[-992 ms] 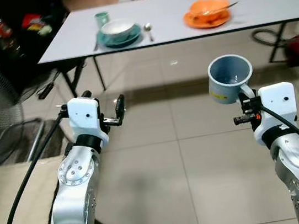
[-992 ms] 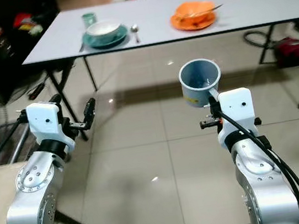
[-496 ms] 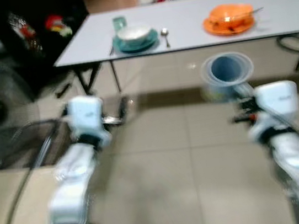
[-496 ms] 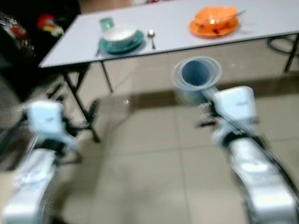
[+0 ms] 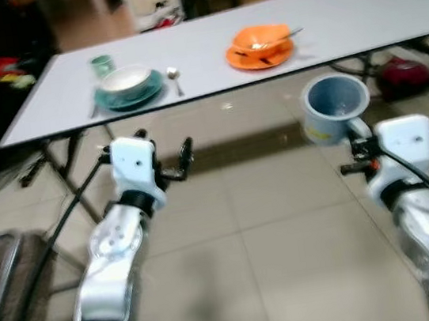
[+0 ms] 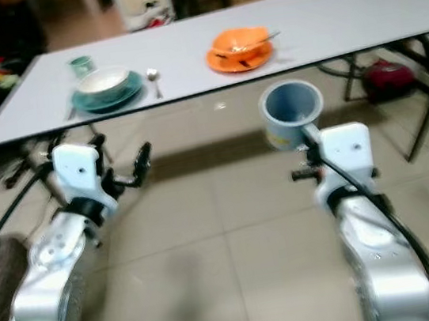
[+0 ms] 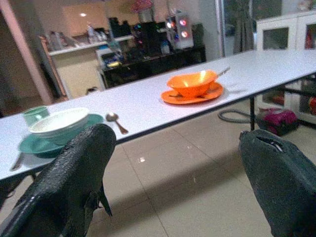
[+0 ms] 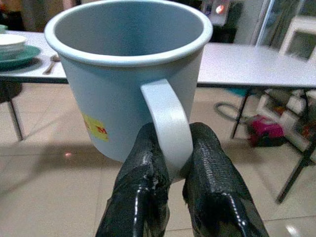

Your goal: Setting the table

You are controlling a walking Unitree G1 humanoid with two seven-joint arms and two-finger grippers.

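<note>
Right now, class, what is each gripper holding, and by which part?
The right gripper holds the blue mug upright, its fingers pinching the handle. The left gripper is open and holds nothing.

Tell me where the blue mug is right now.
The blue mug is held upright by its handle in the right gripper, over the tiled floor on the robot's right, short of the white table, on the near side of the orange bowl.

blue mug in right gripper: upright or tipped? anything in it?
Upright and empty. The blue mug has its rim on top and bare inner walls; the right gripper pinches its handle.
</note>
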